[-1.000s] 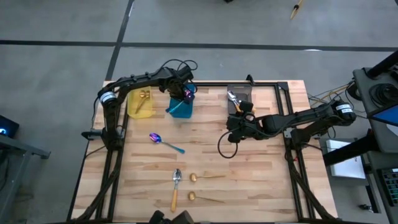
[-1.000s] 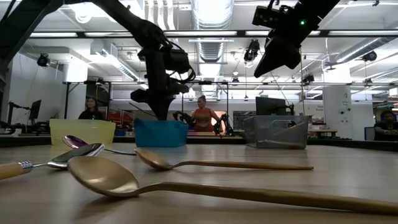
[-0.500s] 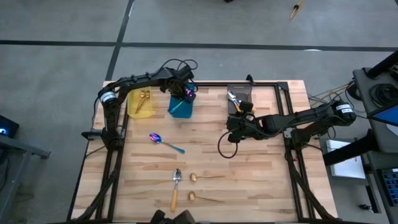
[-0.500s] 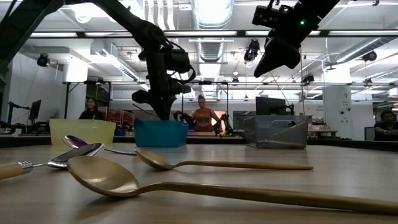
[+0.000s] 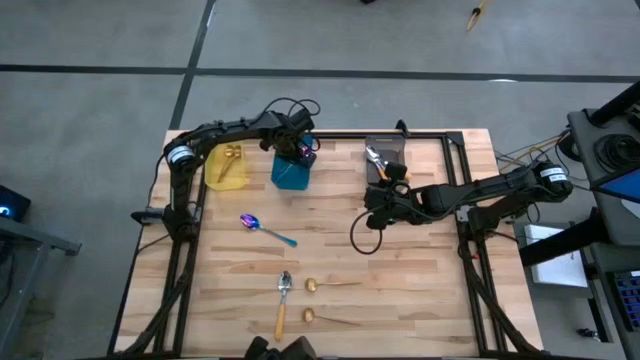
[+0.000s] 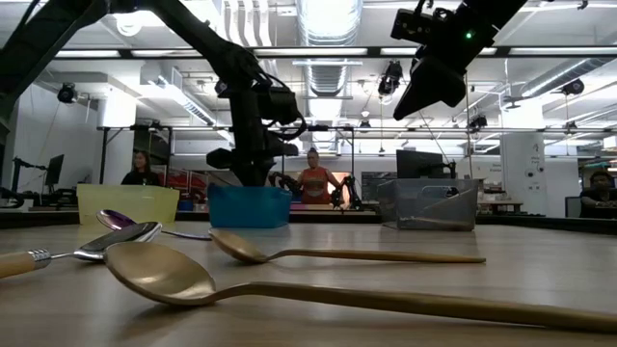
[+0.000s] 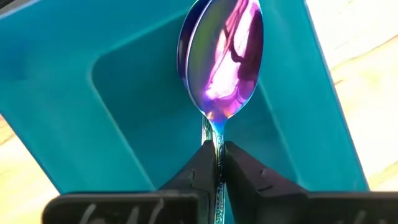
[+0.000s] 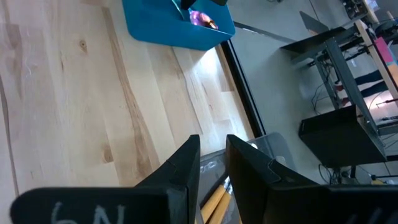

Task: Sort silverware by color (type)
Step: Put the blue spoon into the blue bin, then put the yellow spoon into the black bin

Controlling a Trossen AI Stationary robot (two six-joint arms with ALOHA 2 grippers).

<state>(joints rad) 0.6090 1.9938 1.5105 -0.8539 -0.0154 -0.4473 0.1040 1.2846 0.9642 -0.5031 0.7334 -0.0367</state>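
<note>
My left gripper (image 7: 219,155) stands over the blue bin (image 5: 291,173) at the table's far side, shut on an iridescent purple spoon (image 7: 222,59). A second bowl's rim (image 7: 181,53) shows just behind that spoon. My right gripper (image 8: 212,152) hovers above the table near the grey bin (image 5: 385,158), its fingers a narrow gap apart and holding nothing. Lying flat on the table are a purple spoon with a teal handle (image 5: 265,228), a silver spoon with an orange handle (image 5: 283,300) and two gold spoons (image 5: 330,285) (image 5: 330,319). My left gripper pinches the purple spoon's teal neck (image 7: 216,134), just behind the bowl, between its two fingers. It comes from above, pointing down into the blue bin (image 7: 124,93). The spoon lies along the fingers with its bowl beyond them; whether the bowl touches the bin, I cannot tell.
The yellow bin (image 5: 225,166) with two gold spoons in it stands left of the blue one. The grey bin holds orange-handled spoons (image 8: 214,205). A black cable loop (image 5: 363,236) hangs in the air at my right gripper. People stand in the room beyond the table.
My left gripper has come down a little over the blue bin, still shut on the spoon.
</note>
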